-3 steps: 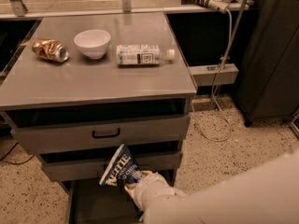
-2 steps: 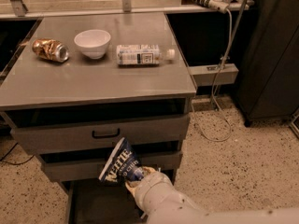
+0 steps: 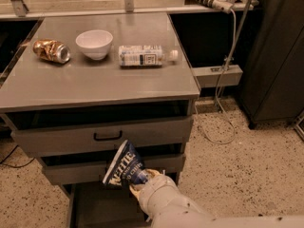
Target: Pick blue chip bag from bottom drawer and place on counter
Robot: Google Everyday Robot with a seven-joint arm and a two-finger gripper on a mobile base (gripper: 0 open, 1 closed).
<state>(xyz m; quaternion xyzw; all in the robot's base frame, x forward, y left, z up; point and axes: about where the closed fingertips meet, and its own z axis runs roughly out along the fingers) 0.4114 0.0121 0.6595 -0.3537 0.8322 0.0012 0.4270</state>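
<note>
Blue chip bag (image 3: 124, 167), grasped by the claw (image 3: 137, 185) above the bottom drawer (image 3: 95, 206), next needs lifting onto the worktop (image 3: 95, 84).

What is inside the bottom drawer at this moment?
The floor of the bottom drawer looks bare where it is visible. The gripper holds the blue chip bag above it, and the arm covers the drawer's right part.

The grey desk (image 3: 95, 87) carries a white bowl (image 3: 94, 43) toward its back. A crushed gold can (image 3: 51, 51) lies just left of the bowl, and a water bottle (image 3: 142, 55) lies on its side just right. The tool (image 3: 138, 185), well below the bowl, grips the blue chip bag (image 3: 124, 167).
</note>
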